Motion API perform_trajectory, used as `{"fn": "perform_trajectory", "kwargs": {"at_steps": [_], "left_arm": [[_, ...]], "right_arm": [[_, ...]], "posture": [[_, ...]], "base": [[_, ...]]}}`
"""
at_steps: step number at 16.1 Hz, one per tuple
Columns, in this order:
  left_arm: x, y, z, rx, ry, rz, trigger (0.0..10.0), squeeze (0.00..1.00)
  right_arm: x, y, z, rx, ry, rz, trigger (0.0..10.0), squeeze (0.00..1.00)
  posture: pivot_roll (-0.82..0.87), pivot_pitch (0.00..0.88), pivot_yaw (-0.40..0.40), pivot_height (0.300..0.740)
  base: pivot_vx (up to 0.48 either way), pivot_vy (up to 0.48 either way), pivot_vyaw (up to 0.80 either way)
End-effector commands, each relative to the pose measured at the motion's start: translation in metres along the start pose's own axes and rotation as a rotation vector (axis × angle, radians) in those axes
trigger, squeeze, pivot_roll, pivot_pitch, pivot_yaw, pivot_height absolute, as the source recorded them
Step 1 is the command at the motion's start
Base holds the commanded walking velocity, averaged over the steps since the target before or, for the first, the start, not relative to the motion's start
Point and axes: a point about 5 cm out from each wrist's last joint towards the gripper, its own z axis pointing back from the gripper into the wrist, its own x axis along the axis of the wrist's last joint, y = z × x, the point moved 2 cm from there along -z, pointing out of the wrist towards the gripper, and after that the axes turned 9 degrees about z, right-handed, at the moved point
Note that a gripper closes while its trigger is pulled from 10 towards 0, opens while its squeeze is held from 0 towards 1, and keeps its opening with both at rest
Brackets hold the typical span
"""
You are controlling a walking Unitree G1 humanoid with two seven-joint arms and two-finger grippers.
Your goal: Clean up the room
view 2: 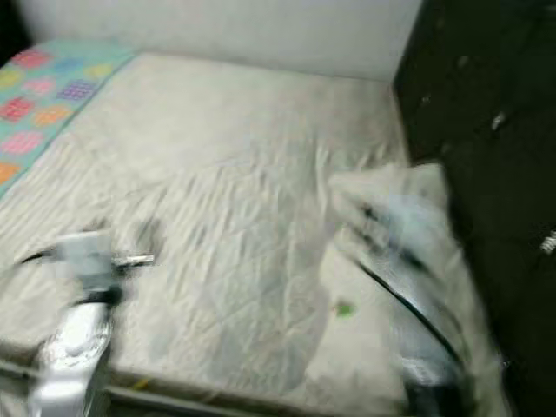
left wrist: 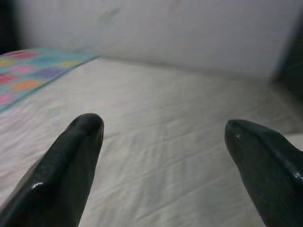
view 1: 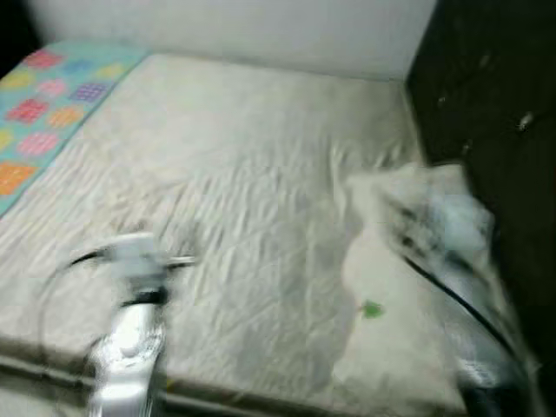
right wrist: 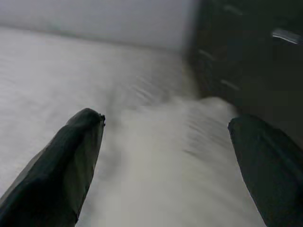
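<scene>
Robot's at the near edge of the bed [view 1: 252, 156], head cams blurred, prob mid-motion. Bed has a wrinkled off-white sheet [view 1: 261, 226]; a colourful patchwork quilt [view 1: 43, 104] sits along the far left edge. White wall behind, dark padded headboard hard against the right edge.

Task item, best guess: the pillow [view 1: 408, 295] lying at the near right corner of the bed, just beside the headboard, with a small green mark on it. It looks askew vs the bed edge, so it's likely what needs straightening; can't tell more w/ this blur.

Left hand [left wrist: 163, 137]: fingers [left wrist: 71, 161] spread wide, nothing between them, just bare sheet ahead. Arm is raised over the near left part of the bed, pointing toward the wall. Reads as a ready pose, not a grasp.

Right hand [right wrist: 165, 132]: also spread wide, empty. Wrist cam looks straight along the pillow toward the headboard, so the hand is lined up on it, raised over the near right corner. Contact w/ the pillow: none.

Judgement: approach phase, grab not yet made. Risks: soft pillow bunches or slips from a 2-finger pinch; headboard close on the right leaves little swing room.
</scene>
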Motion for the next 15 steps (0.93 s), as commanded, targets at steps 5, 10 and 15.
{"fn": "perform_trajectory", "kwargs": {"at_steps": [5,10,15], "left_arm": [[-0.0064,0.0233,0.0057,0.090,0.044,-0.020,10.0,0.00],[-0.0061,0.0214,0.0029,0.078,0.046,-0.001,10.0,0.00],[-0.0078,0.0166,0.0026,0.066,0.058,0.021,10.0,0.00]], "right_arm": [[0.0204,0.0290,-0.0040,0.069,-0.063,-0.028,10.0,0.00],[0.0176,0.0285,-0.0040,0.063,-0.048,-0.023,10.0,0.00],[0.0164,0.0306,-0.0052,0.064,-0.039,-0.026,10.0,0.00]], "posture": [[-0.02,0.037,-0.044,0.740],[-0.02,0.037,-0.041,0.740],[-0.02,0.041,-0.041,0.740]], "base": [[0.000,0.000,0.00],[0.000,0.000,-0.57],[0.000,0.000,-0.80]]}}
